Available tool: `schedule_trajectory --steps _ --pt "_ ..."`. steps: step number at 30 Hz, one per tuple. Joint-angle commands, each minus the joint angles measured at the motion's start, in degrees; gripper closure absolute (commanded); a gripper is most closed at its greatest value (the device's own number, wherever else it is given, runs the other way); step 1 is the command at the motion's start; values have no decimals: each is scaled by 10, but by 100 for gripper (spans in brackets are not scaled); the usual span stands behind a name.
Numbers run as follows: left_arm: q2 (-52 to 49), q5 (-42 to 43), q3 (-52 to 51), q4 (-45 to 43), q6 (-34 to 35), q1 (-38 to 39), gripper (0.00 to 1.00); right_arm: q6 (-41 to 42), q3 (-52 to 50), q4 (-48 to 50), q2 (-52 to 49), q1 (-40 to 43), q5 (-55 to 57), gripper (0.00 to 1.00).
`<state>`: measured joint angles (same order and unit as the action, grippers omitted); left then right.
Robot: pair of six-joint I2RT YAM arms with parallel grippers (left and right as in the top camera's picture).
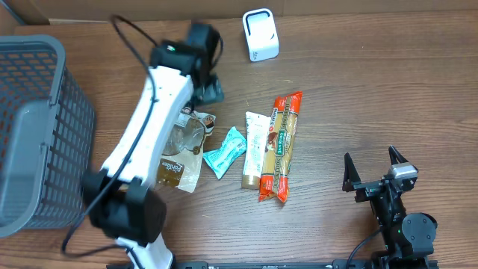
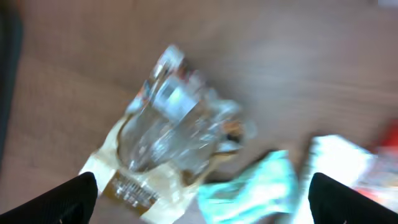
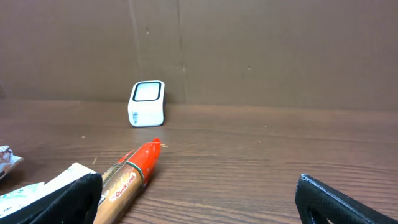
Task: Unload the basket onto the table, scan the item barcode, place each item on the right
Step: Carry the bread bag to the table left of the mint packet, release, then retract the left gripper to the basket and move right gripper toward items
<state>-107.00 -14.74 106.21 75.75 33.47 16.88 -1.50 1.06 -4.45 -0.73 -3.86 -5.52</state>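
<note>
The left claw [image 1: 211, 88] hangs over the table [image 1: 336, 97] with its jaws spread wide and nothing between them. In the blurred left wrist view the left claw [image 2: 208, 199] shows only two dark fingertips [image 2: 68, 198], one in each lower corner.

The bag [image 1: 183, 146], clear with a tan label, lies flat on the wood just short of that claw, on the side toward its arm's base, and the claw does not touch it. Seen from the wrist, the bag [image 2: 165, 134] lies ahead of the claw, nearer its left finger.

To the right of the bag lie a teal packet [image 1: 224, 152], a tube [image 1: 256, 149] and a red pack [image 1: 282, 146], side by side. The tube and the pack touch along their length.

The scanner [image 1: 261, 35] stands upright beyond the left claw and to its right, apart from it, near the table's back edge. A grey basket [image 1: 37, 127] sits on the other side of the left arm.

The right claw [image 1: 371, 168] is also wide open and empty, low over the table and well apart from every item. In its own view the right claw [image 3: 205, 199] has the scanner [image 3: 147, 102] far ahead and a little left, before a brown wall [image 3: 261, 50]. The red pack's end [image 3: 134, 168] lies ahead of its left finger.
</note>
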Motion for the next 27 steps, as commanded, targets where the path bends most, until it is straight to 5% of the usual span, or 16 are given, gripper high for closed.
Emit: schedule_trajectory --steps 1,7,15,27 --pt "80 84 94 5 -76 1 0 -3 -6 3 6 -3 5 0" --pt "153 236 162 6 -205 -11 0 -3 -6 3 6 -3 5 0" --pt "229 206 163 30 -217 -16 0 -3 -6 3 6 -3 5 0" --pt "217 184 161 99 -217 -15 0 34 -6 25 6 -3 -60 0"
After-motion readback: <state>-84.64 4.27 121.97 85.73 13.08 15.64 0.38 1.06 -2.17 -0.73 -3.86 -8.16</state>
